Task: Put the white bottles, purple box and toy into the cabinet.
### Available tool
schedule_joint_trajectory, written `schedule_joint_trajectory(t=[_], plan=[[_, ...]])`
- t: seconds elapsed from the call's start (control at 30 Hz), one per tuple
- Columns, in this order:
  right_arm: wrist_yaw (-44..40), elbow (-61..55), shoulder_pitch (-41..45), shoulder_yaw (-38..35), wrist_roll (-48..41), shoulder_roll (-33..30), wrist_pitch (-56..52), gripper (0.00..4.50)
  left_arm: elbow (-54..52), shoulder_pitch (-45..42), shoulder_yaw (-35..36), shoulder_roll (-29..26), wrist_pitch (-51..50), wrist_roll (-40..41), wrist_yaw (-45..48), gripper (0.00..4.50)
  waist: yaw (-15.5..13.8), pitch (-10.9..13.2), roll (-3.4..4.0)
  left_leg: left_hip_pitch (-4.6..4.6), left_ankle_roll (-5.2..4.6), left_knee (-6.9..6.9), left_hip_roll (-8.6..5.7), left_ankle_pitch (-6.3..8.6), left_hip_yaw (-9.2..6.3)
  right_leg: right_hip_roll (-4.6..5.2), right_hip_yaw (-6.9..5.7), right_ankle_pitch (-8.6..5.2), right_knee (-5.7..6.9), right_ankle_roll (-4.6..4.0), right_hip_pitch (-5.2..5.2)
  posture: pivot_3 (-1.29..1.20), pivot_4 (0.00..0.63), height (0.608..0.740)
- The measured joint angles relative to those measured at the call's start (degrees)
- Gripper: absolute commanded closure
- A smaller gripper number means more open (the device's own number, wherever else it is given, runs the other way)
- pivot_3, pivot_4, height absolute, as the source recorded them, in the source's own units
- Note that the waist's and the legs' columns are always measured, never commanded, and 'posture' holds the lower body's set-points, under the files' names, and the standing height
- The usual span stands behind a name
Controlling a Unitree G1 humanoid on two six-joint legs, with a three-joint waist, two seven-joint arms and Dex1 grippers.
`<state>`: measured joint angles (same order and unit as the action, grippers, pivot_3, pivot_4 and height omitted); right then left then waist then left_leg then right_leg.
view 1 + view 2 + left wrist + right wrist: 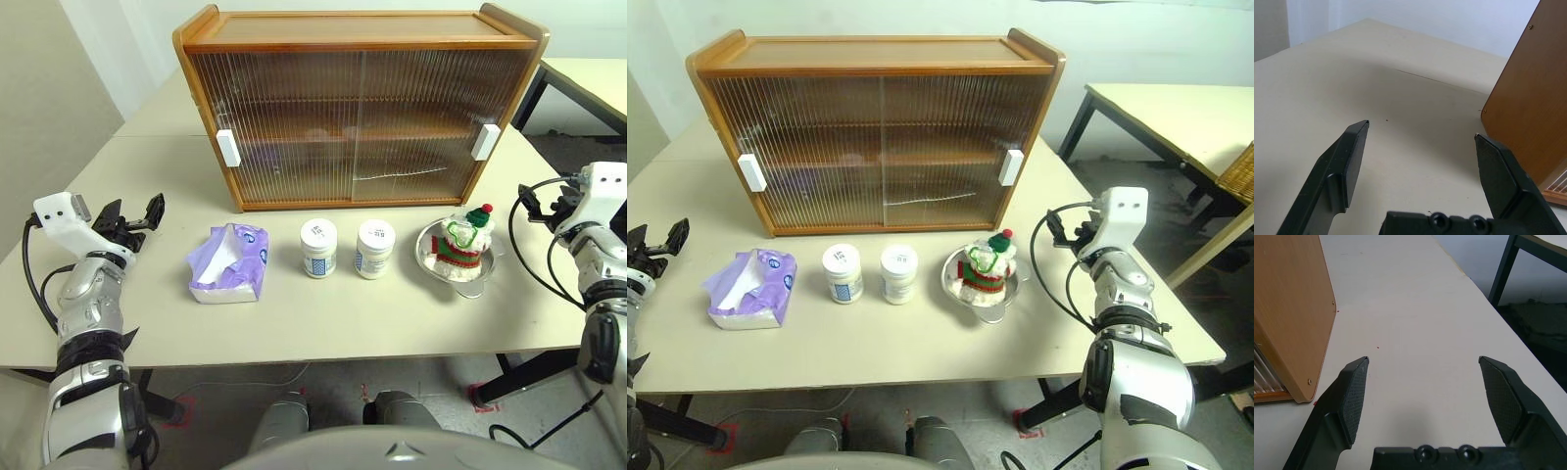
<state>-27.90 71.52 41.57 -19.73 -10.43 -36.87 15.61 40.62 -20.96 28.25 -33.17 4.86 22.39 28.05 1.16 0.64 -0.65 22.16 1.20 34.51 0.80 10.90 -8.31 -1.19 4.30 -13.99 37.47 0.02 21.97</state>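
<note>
Nearest the desk's (323, 338) front edge stands a row of four things, all well in from the edge itself. Toward the left end lies the purple box (229, 262), white tissue spilling from its top. Next come the two white bottles, upright and just apart from each other: one (318, 248) near the middle of the desk, the other (375, 248) beside it on the right. Further right sits a shiny metal bowl (431, 257) with the toy (466, 238) standing in it, green cap and red bobble uppermost.

Behind the row, toward the desk's back edge, stands the cabinet (358, 106). Both ribbed doors are closed, a white handle at each outer side: the left handle (228, 148) and the right handle (484, 142). Shapes behind the ribbed panels are too blurred to tell.

Over the left edge hovers the left gripper (130, 214), fingers spread wide and holding nothing; its wrist view looks past the cabinet's left side along bare desktop. Near the right edge, the right gripper (1422, 396) is likewise wide open and empty, bare desktop between its fingers and the cabinet's right side beside it. Neither touches any of the things. A second desk (1176, 113) stands off to the right.
</note>
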Motion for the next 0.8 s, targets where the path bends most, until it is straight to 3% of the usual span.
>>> schedule_joint_trajectory(t=[0.3,0.53,0.67,0.8], plan=[[-1.0,-0.3,0.0,0.0,-0.1,-0.7,0.3,0.0,3.3,-2.9,-0.4,-0.5,0.7,-0.5,0.6,0.05,0.3,0.0,0.0,0.02,-0.01,0.05,0.0,0.01,0.0,0.0,0.08,0.02,0.0,0.03,0.01,-0.1,0.0,0.74],[-8.3,-6.2,1.8,-0.4,-2.5,-3.3,0.3,0.0,6.6,-4.2,-0.5,-1.6,1.6,-0.6,1.4,0.05,1.2,0.0,0.01,0.05,-0.02,0.06,-0.02,0.01,0.42,-0.02,0.13,0.03,-0.02,0.06,0.06,-0.12,0.0,0.74],[-18.0,-17.6,1.7,-0.5,-7.1,-4.8,-6.8,0.0,6.7,-4.3,-1.1,-1.6,1.6,-0.7,2.1,0.05,1.9,0.0,-0.01,0.08,-0.02,0.1,-0.09,0.01,0.69,-0.14,0.12,0.02,-0.06,0.06,0.06,-0.14,0.0,0.74],[-28.3,-40.4,-5.0,1.8,-15.1,-5.0,-24.1,0.0,6.6,-4.5,-2.1,-1.8,1.5,-0.8,3.1,0.05,2.2,0.0,-0.02,0.25,-0.01,0.38,-0.29,0.08,0.74,-0.66,0.1,0.01,-0.15,0.05,0.06,-0.13,0.0,0.74]])
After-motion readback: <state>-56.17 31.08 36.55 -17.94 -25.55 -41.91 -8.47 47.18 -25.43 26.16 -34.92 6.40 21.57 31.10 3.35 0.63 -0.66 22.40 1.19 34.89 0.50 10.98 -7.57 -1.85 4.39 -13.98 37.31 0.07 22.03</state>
